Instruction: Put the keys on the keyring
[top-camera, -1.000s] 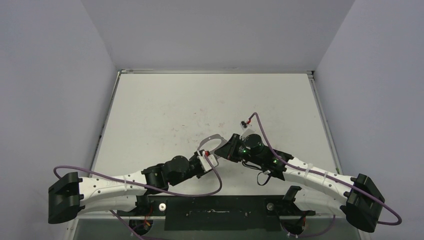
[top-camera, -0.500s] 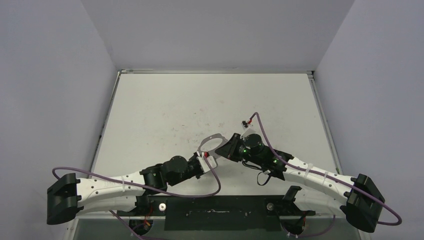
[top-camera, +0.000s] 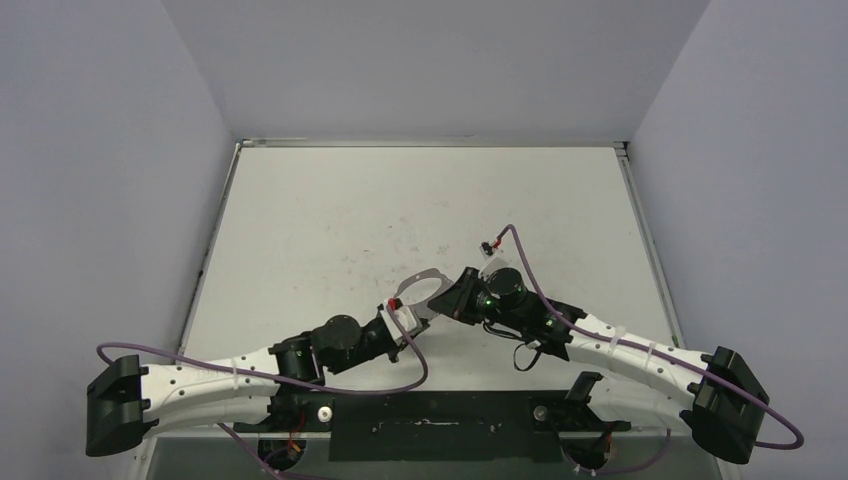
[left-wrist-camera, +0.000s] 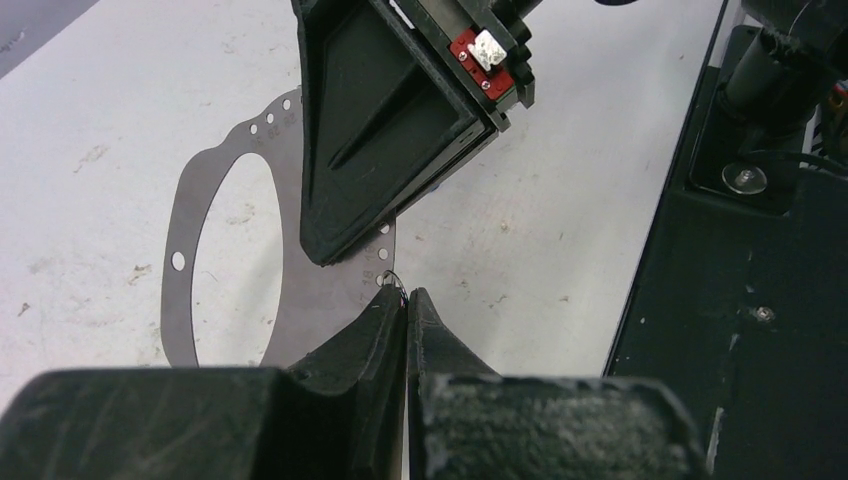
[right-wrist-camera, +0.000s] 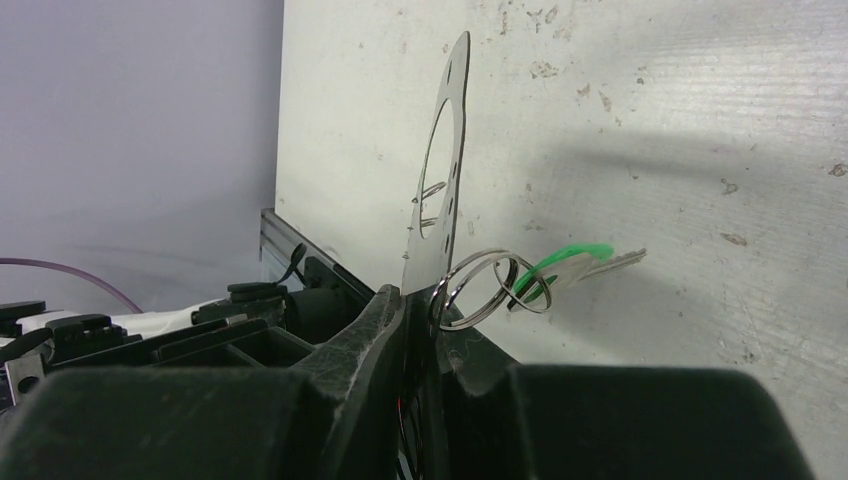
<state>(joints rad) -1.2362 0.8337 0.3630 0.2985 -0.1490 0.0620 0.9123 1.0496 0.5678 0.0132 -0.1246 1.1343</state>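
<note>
The keyring (left-wrist-camera: 182, 220) is a thin, flat grey ring with small holes round its rim. It is held roughly level over the white table (top-camera: 400, 200), near the middle and a little to the near side, between the two arms. One side of it is hidden by the right gripper (right-wrist-camera: 412, 300), whose fingers are nipped tight on its edge. Below it hang small split rings (right-wrist-camera: 490, 288) carrying the green key (right-wrist-camera: 575, 258); I can't tell whether that key touches the table. The left gripper (left-wrist-camera: 405, 295) has its jaws pressed together just beside the ring's rim. A hair-thin wire loop (left-wrist-camera: 391, 277) sits at its tips, but I can't make out whether it is pinched. The black base rail (left-wrist-camera: 720, 300) lies close on the near side. The table stretches well away toward the far edge and both walls.
</note>
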